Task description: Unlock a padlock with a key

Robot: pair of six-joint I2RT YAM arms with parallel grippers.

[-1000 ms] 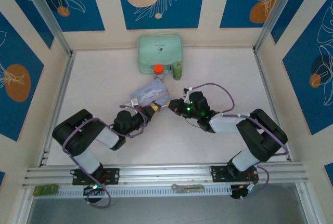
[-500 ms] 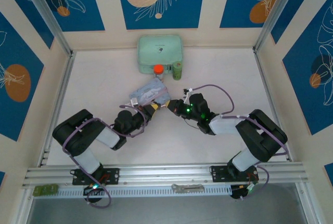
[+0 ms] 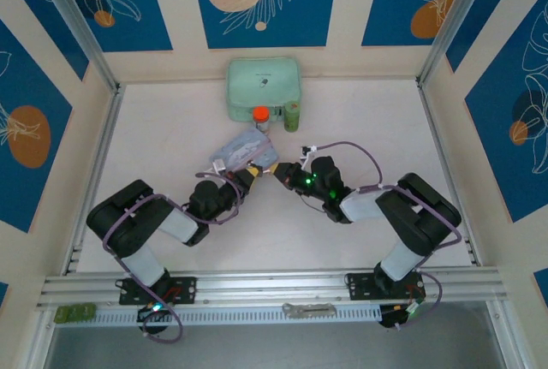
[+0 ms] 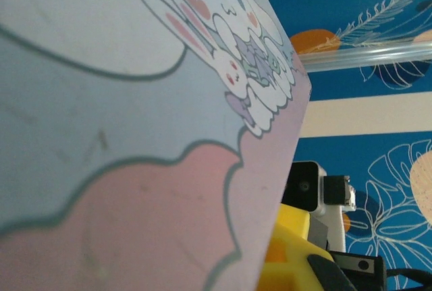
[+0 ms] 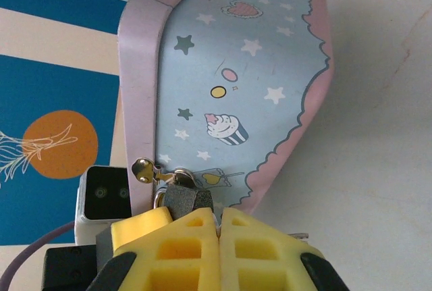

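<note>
Rails of bare aluminium run along the near edge, and a flat grey metal bar lies just in front of them. Behind the rails both black arms reach inward over the pale desk and meet at its middle.

The left gripper sits against the near edge of the light-blue rectangular tin with pink borders and cartoon prints. I cannot tell whether its fingers are clenched or released. In its wrist view the tin's rabbit-printed face is pressed right up to the lens.

The right gripper faces it from the other side, its yellow fingers pressed together with no gap. I cannot tell whether anything thin is nipped in the seam. The tiny dark grey padlock with a silvery loop on top hangs at the tin's near edge, touching the fingertips just left of the seam. Beside the loop sits a small shiny brass-coloured metal piece, too small to tell whether it is the key.

Further back, just behind the tin, stand a small orange-capped bottle and a small green bottle. Both are just in front of a mint-green rounded plastic box near the far wall.
</note>
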